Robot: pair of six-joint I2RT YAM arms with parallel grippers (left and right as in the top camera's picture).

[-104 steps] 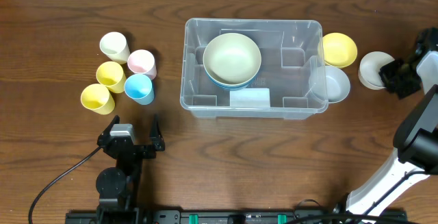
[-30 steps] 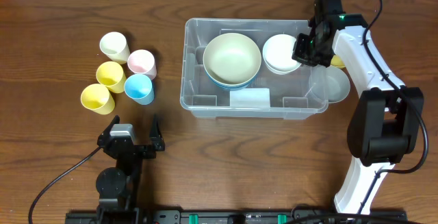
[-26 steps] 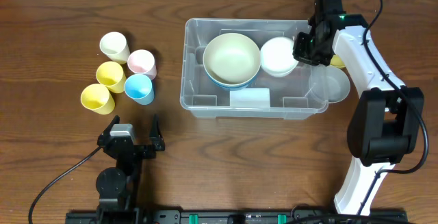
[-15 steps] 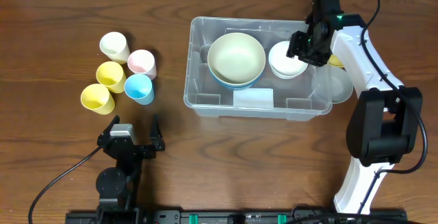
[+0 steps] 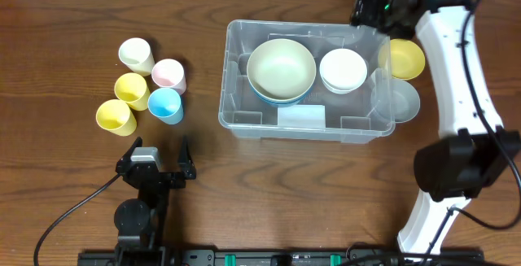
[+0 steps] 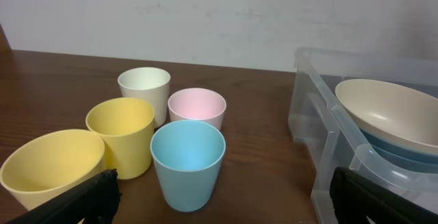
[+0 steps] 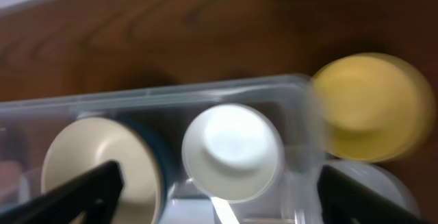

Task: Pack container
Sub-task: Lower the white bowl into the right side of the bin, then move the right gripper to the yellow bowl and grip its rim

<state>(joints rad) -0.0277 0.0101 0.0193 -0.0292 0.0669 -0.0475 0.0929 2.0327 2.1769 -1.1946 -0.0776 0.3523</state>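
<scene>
The container (image 5: 232, 119) is a large clear bin in the middle of the table. Inside it, a cream bowl (image 5: 282, 67) sits nested in a blue bowl, and a white bowl (image 5: 343, 69) lies beside them on the right. My right gripper (image 5: 373, 9) hovers over the bin's far right corner, open and holding nothing. In the right wrist view the white bowl (image 7: 233, 150) lies below, between the spread fingers (image 7: 83, 191), inside the container (image 7: 171, 94). My left gripper (image 5: 155, 162) rests open near the front edge, facing the cups.
A yellow bowl (image 5: 404, 58) and a pale translucent bowl (image 5: 400, 102) sit just right of the bin. Several cups stand at the left: cream (image 5: 135, 54), pink (image 5: 168, 74), blue (image 5: 165, 104) and two yellow (image 5: 130, 89). The blue cup (image 6: 188, 162) is nearest my left gripper.
My right gripper has opened and let go of the white bowl inside the container, then drawn up and back toward the far right corner. The left arm has not moved.
</scene>
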